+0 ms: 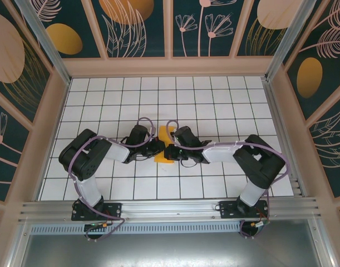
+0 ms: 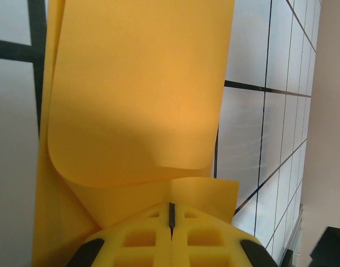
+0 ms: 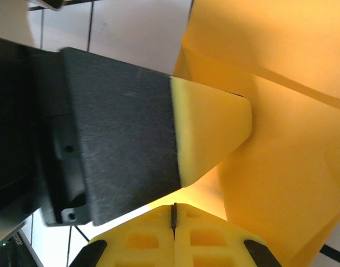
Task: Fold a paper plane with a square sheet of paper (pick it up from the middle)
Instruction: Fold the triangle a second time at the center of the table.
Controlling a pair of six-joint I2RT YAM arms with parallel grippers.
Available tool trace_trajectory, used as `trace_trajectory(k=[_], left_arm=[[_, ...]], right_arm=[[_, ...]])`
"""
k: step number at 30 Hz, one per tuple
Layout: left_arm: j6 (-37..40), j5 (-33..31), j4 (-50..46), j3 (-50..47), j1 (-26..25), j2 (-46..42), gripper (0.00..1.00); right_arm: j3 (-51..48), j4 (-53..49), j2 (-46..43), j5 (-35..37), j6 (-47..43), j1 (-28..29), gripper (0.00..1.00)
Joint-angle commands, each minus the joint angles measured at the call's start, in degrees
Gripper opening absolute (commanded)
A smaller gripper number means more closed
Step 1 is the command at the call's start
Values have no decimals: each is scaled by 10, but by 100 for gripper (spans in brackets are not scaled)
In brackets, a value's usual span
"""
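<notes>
Left gripper [image 2: 171,216]: closed, tips on paper [image 2: 136,94].
Right gripper [image 3: 173,214]: closed, just beside the left.
Risk: we judge the curled paper may spring open, skewing the fold.

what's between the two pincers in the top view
The orange paper, partly folded, lies between the left pincer and the right pincer; the top view shows it poking out on their far and near sides.

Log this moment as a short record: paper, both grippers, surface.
paper: orange-yellow sheet, partly folded, one flap curled over
left gripper: shut, tips at the sheet's edge; pinch unclear
right gripper: shut, tips beside the sheet
surface: white tiled table
position: grippers meet at the sheet, mid-table
</notes>
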Motion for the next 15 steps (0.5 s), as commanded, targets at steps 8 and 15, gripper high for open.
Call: trace_trajectory(k=[8, 15], left_arm=[[22, -17, -54, -11, 1, 27, 0], [21, -17, -55, -10, 2, 28, 0]], right_arm=[[29, -44, 26, 30, 6, 1, 0], [20, -56, 22, 38, 3, -3, 0]])
